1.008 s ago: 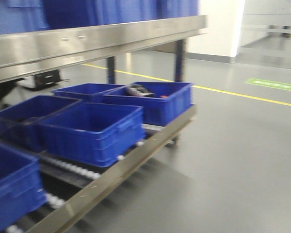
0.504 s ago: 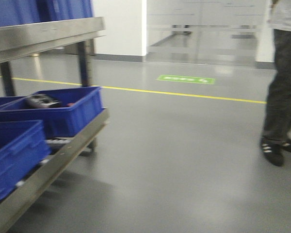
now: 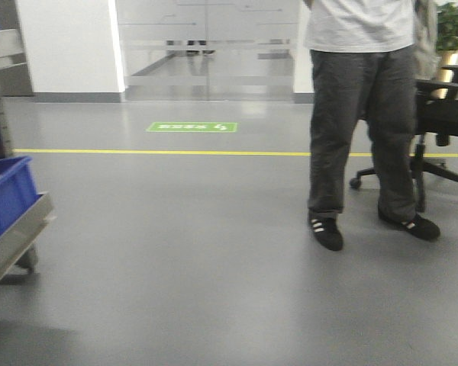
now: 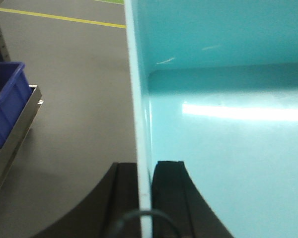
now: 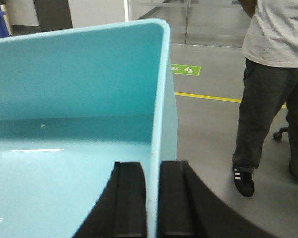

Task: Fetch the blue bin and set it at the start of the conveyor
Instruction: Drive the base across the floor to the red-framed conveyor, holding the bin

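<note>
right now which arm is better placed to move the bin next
Neither alone. The left end effector is shut on one wall of the bin, and the right end effector on the opposite wall, so both should carry it together. The conveyor is partly in view on the left.

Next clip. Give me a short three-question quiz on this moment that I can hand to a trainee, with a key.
1. True or false: the left pincer and the right pincer each clamp a wall of the blue bin.
2. Multiple choice: what does the front view show ahead of the robot?
A) a person standing beside an office chair
B) a forklift carrying pallets
C) a closed roller shutter
3. Short answer: what lies inside the blue bin, as far as the wrist views show?

Key: 1 true. 2 A. 3 nothing visible; the floor and walls of the tub that show are bare.
</note>
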